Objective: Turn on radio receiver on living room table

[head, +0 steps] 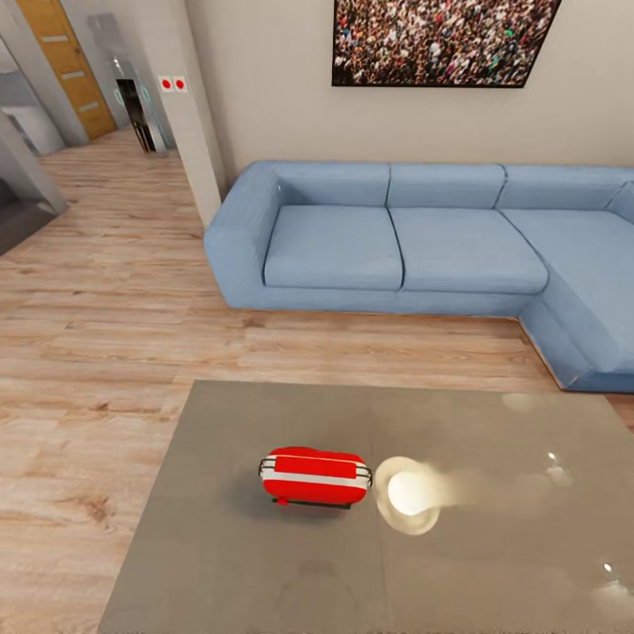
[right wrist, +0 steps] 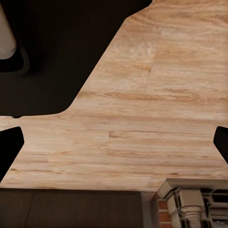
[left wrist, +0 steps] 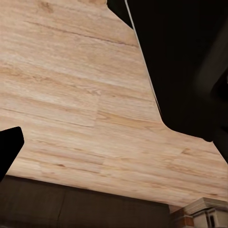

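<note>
Right end effector (right wrist: 114, 142) points downward, dark fingertips (right wrist: 9, 145) spread wide apart; left end effector's fingertip (left wrist: 8, 147) visible at frame edge.

You are facing a glossy table (head: 220, 563) lying bare all around the red radio receiver (head: 314, 476); the blue sofa (head: 423, 246) is sitting well beyond.

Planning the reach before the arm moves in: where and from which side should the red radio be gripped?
Judging by pose, grip the radio receiver across its narrow body from above; it lies lengthwise on the table, sides open.
</note>
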Controlling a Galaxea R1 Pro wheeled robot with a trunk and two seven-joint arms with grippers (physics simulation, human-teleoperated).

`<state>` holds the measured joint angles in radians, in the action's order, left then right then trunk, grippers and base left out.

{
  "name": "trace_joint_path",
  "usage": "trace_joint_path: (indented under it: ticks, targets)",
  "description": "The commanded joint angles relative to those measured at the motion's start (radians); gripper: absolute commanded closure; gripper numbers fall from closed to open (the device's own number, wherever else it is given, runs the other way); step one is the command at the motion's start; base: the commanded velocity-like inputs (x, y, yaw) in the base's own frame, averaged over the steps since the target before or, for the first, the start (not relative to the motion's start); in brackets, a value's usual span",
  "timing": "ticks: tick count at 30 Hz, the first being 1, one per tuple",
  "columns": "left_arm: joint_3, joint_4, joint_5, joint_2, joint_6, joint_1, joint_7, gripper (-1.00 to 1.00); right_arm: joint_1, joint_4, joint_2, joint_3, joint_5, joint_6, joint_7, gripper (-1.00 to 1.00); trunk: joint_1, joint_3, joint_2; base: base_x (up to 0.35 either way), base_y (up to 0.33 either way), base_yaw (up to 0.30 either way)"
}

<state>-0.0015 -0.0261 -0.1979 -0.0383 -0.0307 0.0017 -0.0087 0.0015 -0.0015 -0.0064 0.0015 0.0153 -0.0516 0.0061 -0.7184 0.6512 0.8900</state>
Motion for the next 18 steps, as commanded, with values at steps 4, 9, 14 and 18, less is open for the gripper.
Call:
trace_joint_path:
  ticks: [4,9,14,18]
  targets:
    - [0.0,0.0,0.0,0.0,0.0,0.0,0.0,-1.0,0.0,0.0,0.0,0.0,0.0,0.0,0.0,-1.0,0.0,0.007,0.0,0.0,0.0,0.0]
    - [0.0,0.0,0.0,0.0,0.0,0.0,0.001,-1.0,0.0,0.0,-0.001,0.0,0.0,0.001,0.0,-1.0,0.0,0.015,0.0,0.0,0.0,0.0]
    - [0.0,0.0,0.0,0.0,0.0,0.0,0.001,-1.0,0.0,0.0,-0.001,0.0,0.0,0.001,0.0,-1.0,0.0,0.023,0.0,0.0,0.0,0.0]
    - [0.0,0.0,0.0,0.0,0.0,0.0,0.001,-1.0,0.0,0.0,0.0,0.0,0.0,0.001,0.0,-1.0,0.0,0.029,0.0,0.0,0.0,0.0]
